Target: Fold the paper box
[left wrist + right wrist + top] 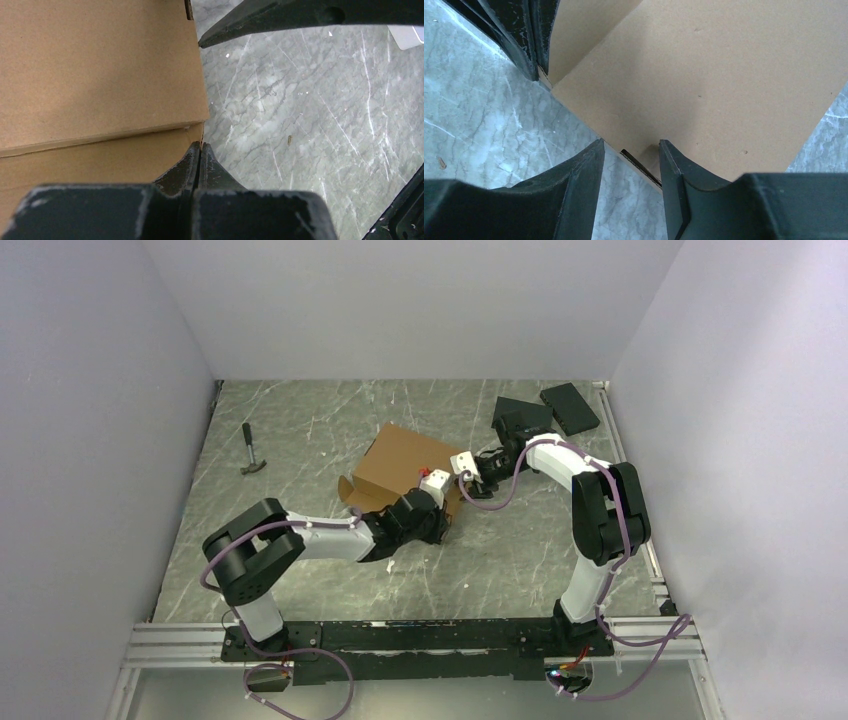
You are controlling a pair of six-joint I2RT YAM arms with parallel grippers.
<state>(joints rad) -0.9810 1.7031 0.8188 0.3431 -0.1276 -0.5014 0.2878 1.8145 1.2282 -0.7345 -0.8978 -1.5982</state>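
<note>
Plain brown corrugated cardboard box (400, 462) sits centre of the top view, slightly above middle, on the grey marbled table (320, 575). Left gripper (200, 146): fingers pressed together, the thin edge of a box flap between them, tips touching the box's corner at lower centre of the left wrist view. Right gripper (630, 146): fingers parted, straddling the box's edge at lower centre of the right wrist view, one finger over the table, the other over cardboard, gripping the box. Small hammer (250, 452) lies left of the box. Black flat slabs (570, 407) lie at upper right.
</note>
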